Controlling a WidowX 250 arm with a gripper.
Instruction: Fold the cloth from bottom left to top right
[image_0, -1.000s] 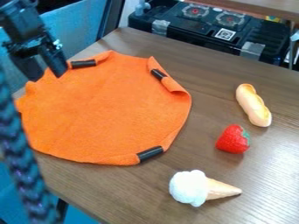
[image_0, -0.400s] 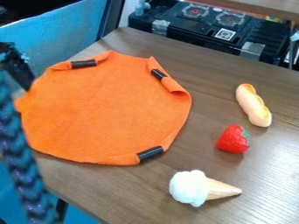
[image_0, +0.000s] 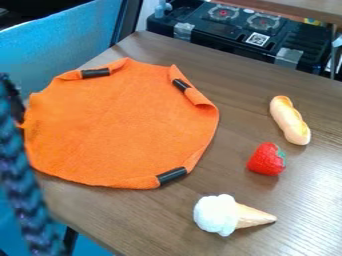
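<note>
The orange cloth (image_0: 123, 125) lies mostly spread on the left part of the table, with black clips on its top left, top right and bottom right edges. Its edge is curled over at the top left and right corners. At the far left edge of the view, part of the black gripper (image_0: 15, 104) shows beside the cloth's left edge, largely hidden behind a braided cable. Whether it touches the cloth cannot be told.
A braided cable (image_0: 25, 200) hangs down the left side. Right of the cloth lie a toy bread (image_0: 290, 121), a strawberry (image_0: 267, 159) and an ice cream cone (image_0: 230, 215). Behind the wooden table (image_0: 234, 65) stands a black toy stove (image_0: 234, 31).
The gripper has moved from the cloth's upper left corner down and left to the view's edge. The cable has shifted slightly left. The cloth looks nearly the same.
</note>
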